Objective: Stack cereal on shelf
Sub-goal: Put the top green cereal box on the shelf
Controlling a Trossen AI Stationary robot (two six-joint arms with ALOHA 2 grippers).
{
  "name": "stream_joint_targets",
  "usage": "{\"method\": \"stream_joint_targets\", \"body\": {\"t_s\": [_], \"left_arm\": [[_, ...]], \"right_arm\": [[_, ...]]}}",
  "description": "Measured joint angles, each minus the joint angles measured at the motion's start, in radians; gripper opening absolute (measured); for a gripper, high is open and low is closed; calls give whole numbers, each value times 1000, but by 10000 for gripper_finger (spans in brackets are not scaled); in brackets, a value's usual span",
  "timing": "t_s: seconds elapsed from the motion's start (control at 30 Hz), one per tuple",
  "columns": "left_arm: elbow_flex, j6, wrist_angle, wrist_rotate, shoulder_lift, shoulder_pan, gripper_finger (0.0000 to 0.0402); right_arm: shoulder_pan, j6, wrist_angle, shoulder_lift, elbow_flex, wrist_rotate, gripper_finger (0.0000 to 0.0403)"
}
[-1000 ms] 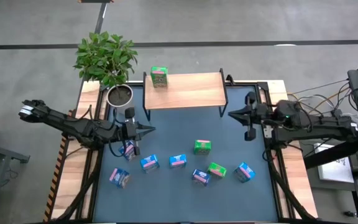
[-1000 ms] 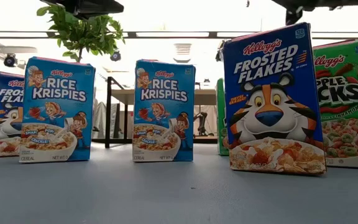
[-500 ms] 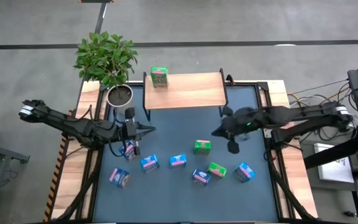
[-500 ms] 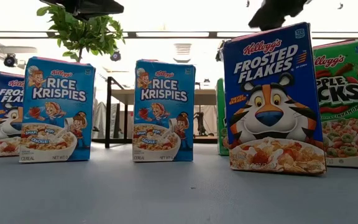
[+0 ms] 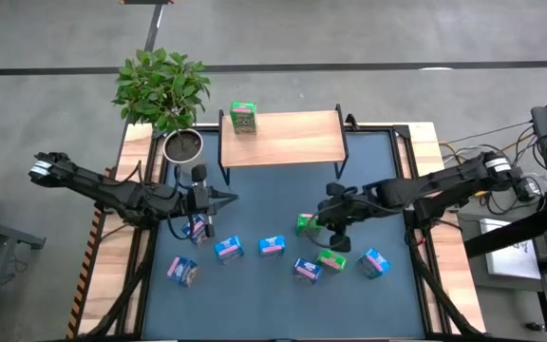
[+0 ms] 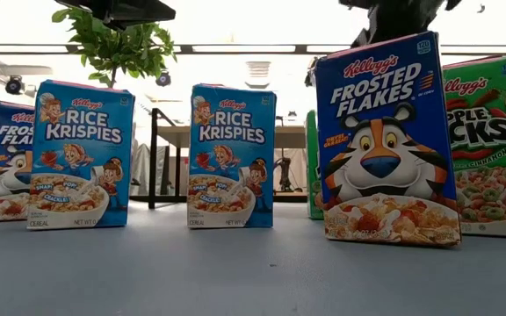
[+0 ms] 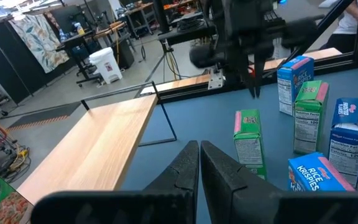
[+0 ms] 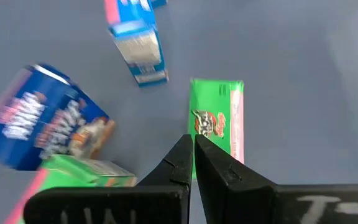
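Note:
The light-wood shelf (image 5: 281, 136) stands at the table's far side, with one green cereal box (image 5: 243, 117) upright on its far left corner. Several boxes stand or lie on the blue tabletop. Among them is an upright green box (image 5: 306, 224), which also shows in the right wrist view (image 8: 219, 118) and the left wrist view (image 7: 248, 140). My right gripper (image 5: 317, 222) hangs shut just above this box, beside its top, without touching it. My left gripper (image 5: 228, 198) is shut and empty at the table's left, above a blue box (image 5: 198, 229).
Blue boxes (image 5: 228, 249) (image 5: 272, 246) (image 5: 374, 262) and a second green box (image 5: 330, 258) crowd the table's near half around my right gripper. A potted plant (image 5: 164, 90) stands at the far left corner. The shelf top to the right of its box is bare wood.
My right gripper has swung from the table's right side near the shelf's leg toward the left and near edge. It has come down over the upright green box in the middle. My left arm has kept still.

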Motion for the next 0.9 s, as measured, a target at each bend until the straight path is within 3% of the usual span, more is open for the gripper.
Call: {"method": "stream_joint_targets", "body": {"t_s": [0.2, 0.47, 0.63, 0.77, 0.9], "left_arm": [[0, 0, -5, 0, 0, 0, 0], [0, 0, -7, 0, 0, 0, 0], [0, 4, -11, 0, 0, 0, 0], [0, 9, -10, 0, 0, 0, 0], [0, 9, -11, -1, 0, 0, 0]], "right_arm": [[-2, -16, 1, 40, 42, 2, 47], [-2, 30, -41, 55, 58, 111, 188], [-2, 48, -51, 93, 39, 112, 264], [-2, 47, -52, 152, 35, 104, 295], [-2, 24, -52, 204, 34, 104, 290]]}}
